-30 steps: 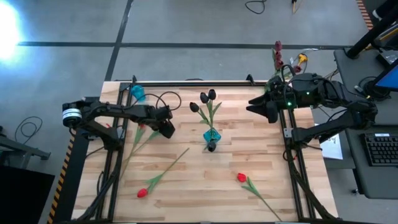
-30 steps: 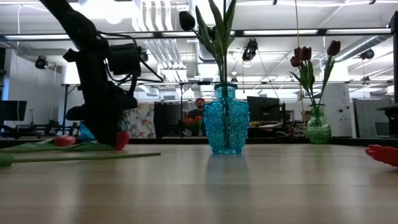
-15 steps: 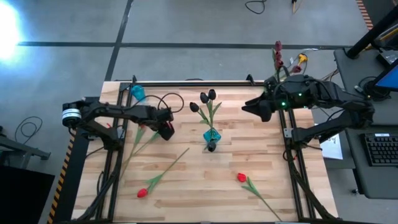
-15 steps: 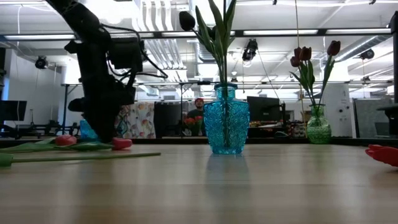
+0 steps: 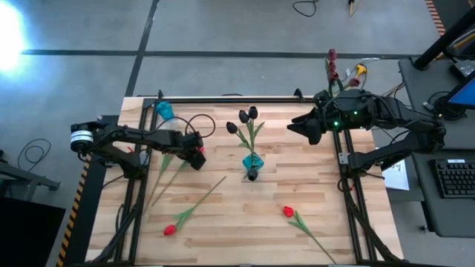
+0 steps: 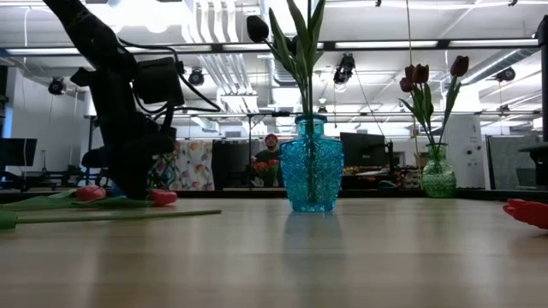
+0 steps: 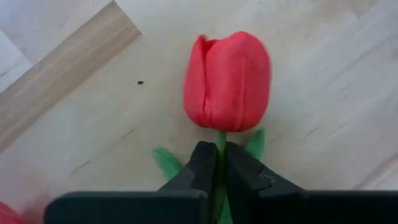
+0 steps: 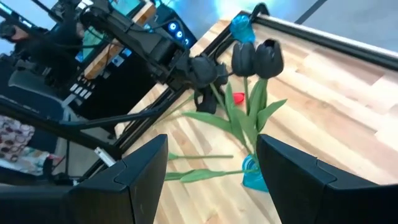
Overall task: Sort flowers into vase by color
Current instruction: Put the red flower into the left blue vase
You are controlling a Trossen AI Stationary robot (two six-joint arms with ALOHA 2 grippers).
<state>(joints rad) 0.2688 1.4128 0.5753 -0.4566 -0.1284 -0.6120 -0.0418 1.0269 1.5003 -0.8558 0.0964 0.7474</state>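
Tulips lie in several places on the pale wooden plank table (image 5: 312,178). Four black-headed artificial tulips (image 5: 247,116) stand in a blue patterned glass vase (image 5: 251,162) at the table's middle. Three red-headed tulips rest flat on the wood: one (image 5: 170,230) near the front left, one (image 5: 289,212) toward the front right, and one (image 7: 227,81) on the left side, just beside the left gripper (image 5: 199,157). That gripper is down at the table, its dark fingers (image 7: 205,171) clenched on the green stem just below the red head. More dark red tulips stand in a green glass vase (image 6: 438,175) off the far right corner; their number is unclear. A small blue vase (image 5: 164,111) sits at the far left corner. Right gripper (image 5: 310,132) hovers partly open and holding nothing above the table's far right part.
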